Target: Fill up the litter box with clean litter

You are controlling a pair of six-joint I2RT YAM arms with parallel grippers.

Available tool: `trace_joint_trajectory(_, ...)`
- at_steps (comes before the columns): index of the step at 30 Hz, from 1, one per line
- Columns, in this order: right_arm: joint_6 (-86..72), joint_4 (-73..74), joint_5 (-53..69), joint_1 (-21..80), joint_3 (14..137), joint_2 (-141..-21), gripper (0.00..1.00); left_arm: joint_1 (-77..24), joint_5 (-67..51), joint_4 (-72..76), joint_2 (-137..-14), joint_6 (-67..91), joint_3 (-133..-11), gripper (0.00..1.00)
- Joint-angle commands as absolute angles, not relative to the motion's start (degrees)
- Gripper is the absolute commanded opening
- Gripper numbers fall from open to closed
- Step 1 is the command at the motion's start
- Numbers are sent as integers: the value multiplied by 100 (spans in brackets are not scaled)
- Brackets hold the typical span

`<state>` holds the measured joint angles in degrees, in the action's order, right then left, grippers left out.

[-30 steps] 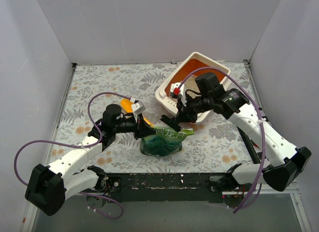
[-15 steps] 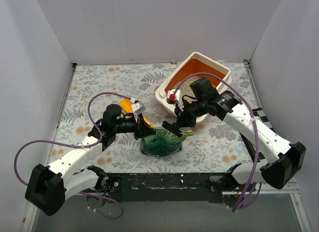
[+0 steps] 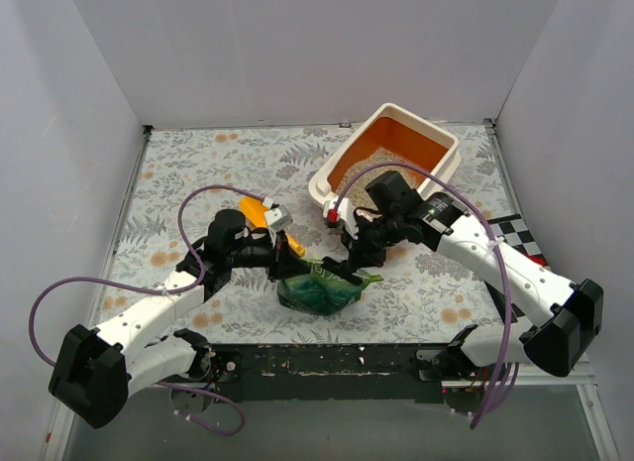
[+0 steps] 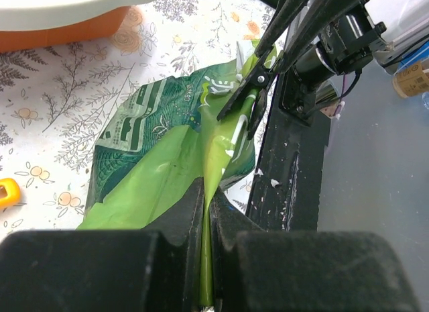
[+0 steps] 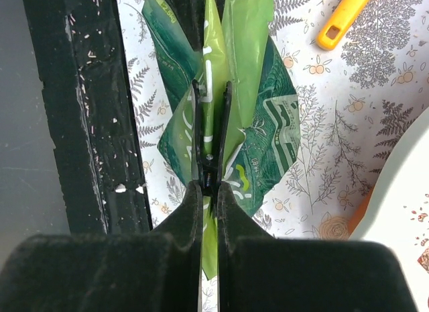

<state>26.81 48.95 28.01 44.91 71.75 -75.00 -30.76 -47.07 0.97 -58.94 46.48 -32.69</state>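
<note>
The litter box [image 3: 437,137], cream outside and orange inside, sits at the back right of the table. A patch of beige clean litter [image 3: 355,174] lies in its near-left corner. In front of it the crinkled green bag [image 3: 315,290] rests on the table between both arms. My left gripper [image 3: 291,267] is shut on the bag's left top edge, with light green film pinched between its fingers [image 4: 190,211]. My right gripper [image 3: 349,272] is shut on a black tool over the right top edge [image 5: 209,186] of the bag [image 5: 268,144].
An orange scoop [image 3: 256,211] lies on the floral cloth behind the left gripper; the scoop [image 5: 343,18] also shows in the right wrist view. The black front rail [image 4: 288,184] of the table runs just beside the bag. White walls enclose the table.
My right arm has swung down and toward the near edge, carrying the black tool lower. The bag now sits flatter. The left arm has hardly moved.
</note>
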Motion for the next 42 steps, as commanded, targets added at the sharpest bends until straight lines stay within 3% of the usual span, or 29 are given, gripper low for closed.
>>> trace_joint_trajectory(1,2663,5537,2505,4790,7031,-7795,1,-3015,-4544,88,-5766,4614,-3349,1)
trace_joint_trajectory(11,2400,5581,2145,5001,7312,-8209,1,-3015,-4403,44,-5748,4588,-3349,1)
trace_joint_trajectory(21,1943,5687,1820,5001,8042,-7972,52,-3015,-4430,44,-5766,4570,-3357,5)
trace_joint_trajectory(23,1872,5625,1767,5001,8112,-7841,69,-3015,-4438,35,-5783,4579,-3357,6)
trace_joint_trajectory(26,1749,5493,1618,5001,8200,-7647,84,-3015,-4447,44,-5792,4570,-3366,9)
trace_joint_trajectory(35,151,4711,55,5001,8665,-6961,91,-3015,-4649,70,-5730,4605,-3436,21)
trace_joint_trajectory(42,-475,4782,-439,5001,8948,-6637,93,-3015,-4623,-359,-5608,4597,-3884,41)
